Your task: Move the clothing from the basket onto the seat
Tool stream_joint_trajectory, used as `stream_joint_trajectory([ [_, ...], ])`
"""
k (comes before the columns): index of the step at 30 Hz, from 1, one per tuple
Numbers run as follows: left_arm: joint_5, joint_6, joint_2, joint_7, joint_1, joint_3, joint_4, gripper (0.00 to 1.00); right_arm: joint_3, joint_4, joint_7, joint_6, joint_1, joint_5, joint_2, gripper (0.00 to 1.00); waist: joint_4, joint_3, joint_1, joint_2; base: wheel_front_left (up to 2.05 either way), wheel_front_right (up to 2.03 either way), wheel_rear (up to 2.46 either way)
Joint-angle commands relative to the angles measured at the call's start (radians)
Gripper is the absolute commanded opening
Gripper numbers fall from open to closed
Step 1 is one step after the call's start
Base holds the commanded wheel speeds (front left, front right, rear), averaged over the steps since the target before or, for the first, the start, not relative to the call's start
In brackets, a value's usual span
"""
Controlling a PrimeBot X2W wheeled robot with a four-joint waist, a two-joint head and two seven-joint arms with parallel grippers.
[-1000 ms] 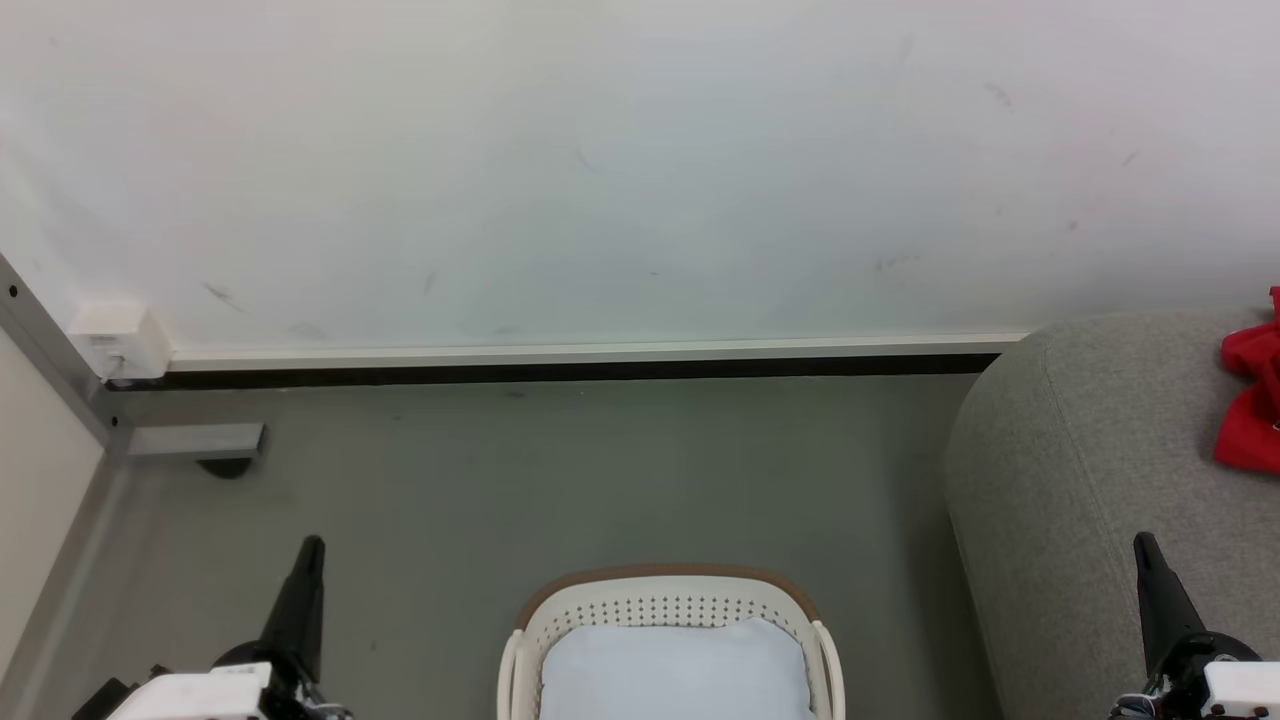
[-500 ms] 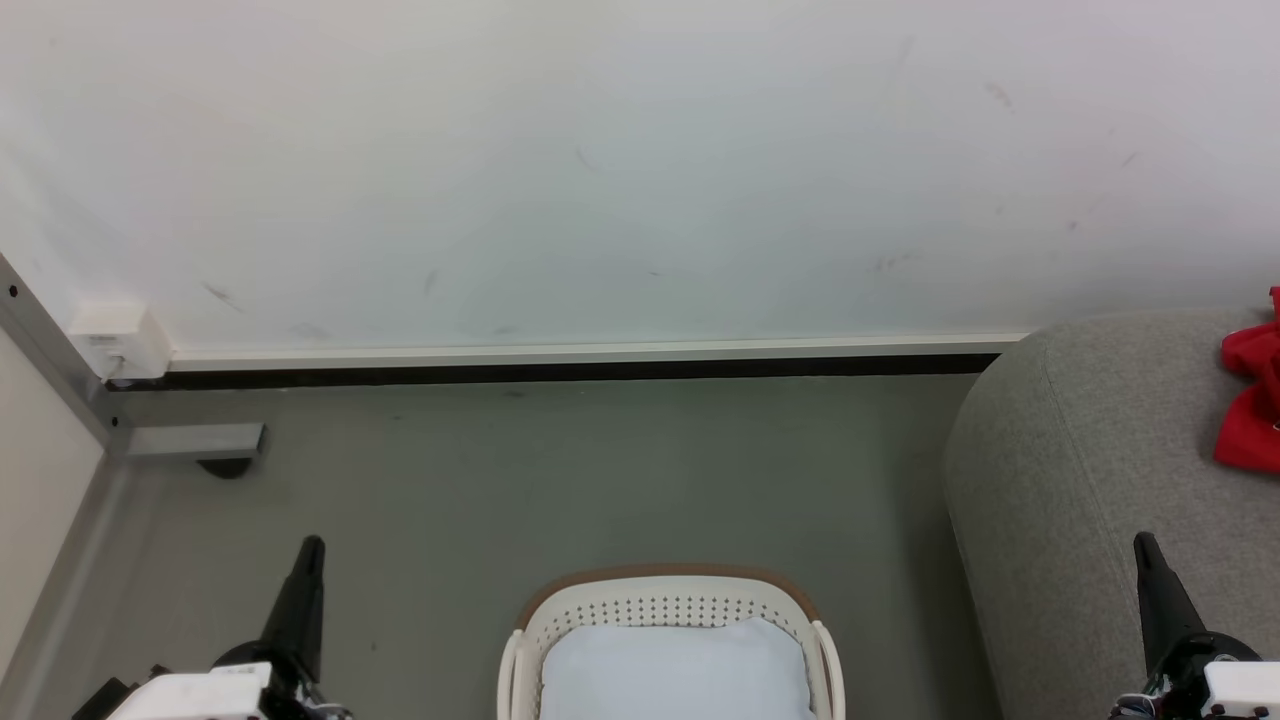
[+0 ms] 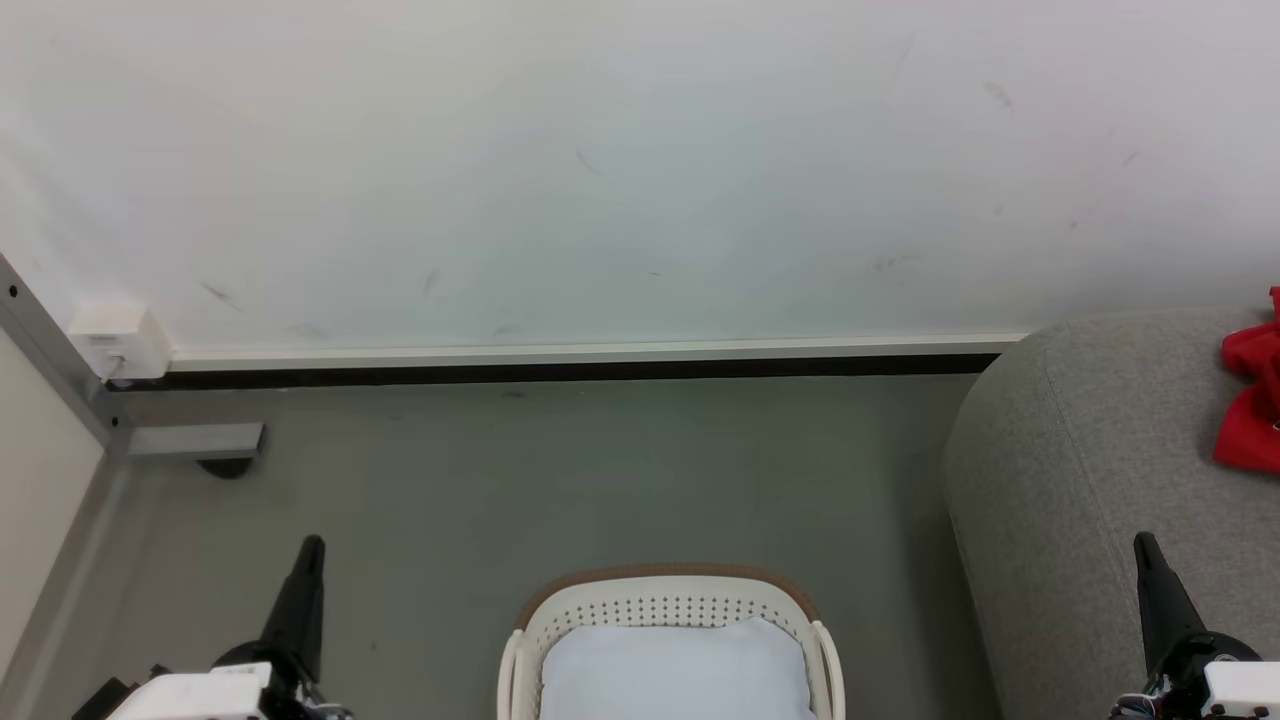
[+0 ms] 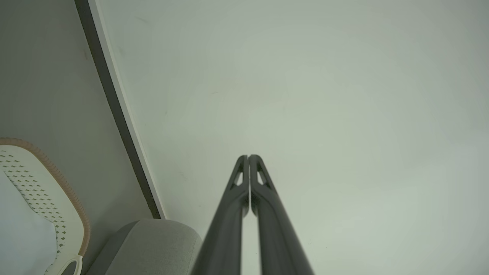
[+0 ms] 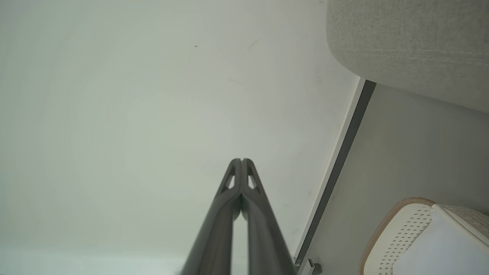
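Observation:
Red clothing (image 3: 1250, 410) lies bunched on the grey seat (image 3: 1090, 470) at the right edge of the head view. The cream basket (image 3: 668, 600) with its brown rim stands on the floor at bottom centre, and a plain pale pad (image 3: 675, 675) lies inside it. My left gripper (image 3: 312, 545) rests at lower left, shut and empty, its tips (image 4: 248, 156) pressed together. Over the seat's front at lower right, my right gripper (image 3: 1143, 542) is also shut with nothing held, tips (image 5: 241, 160) touching. The seat (image 5: 412, 42) and the basket (image 5: 405, 225) show in the right wrist view.
A white wall (image 3: 640, 170) with a dark skirting strip (image 3: 560, 370) closes the back. A grey metal frame with a foot (image 3: 195, 440) and a small white box (image 3: 115, 335) stand at the left. Grey floor (image 3: 560, 480) lies between basket and wall.

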Motion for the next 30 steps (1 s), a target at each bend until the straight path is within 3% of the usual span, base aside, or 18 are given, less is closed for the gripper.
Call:
stream_joint_trajectory([
  [1, -0.014, -0.001, 0.002, 0.004, -0.008, 0.002, -0.004, 0.00, -0.004, -0.005, 0.003, -0.002, -0.012, 0.001, -0.007, 0.00, 0.000, 0.000, 0.0001, 0.0000, 0.00, 0.00, 0.00],
  [30, -0.014, -0.001, 0.002, 0.004, -0.008, 0.002, -0.004, 0.00, -0.004, -0.005, 0.003, -0.002, -0.012, 0.001, -0.007, 0.00, 0.000, 0.000, 0.0001, 0.0000, 0.00, 0.00, 0.00],
])
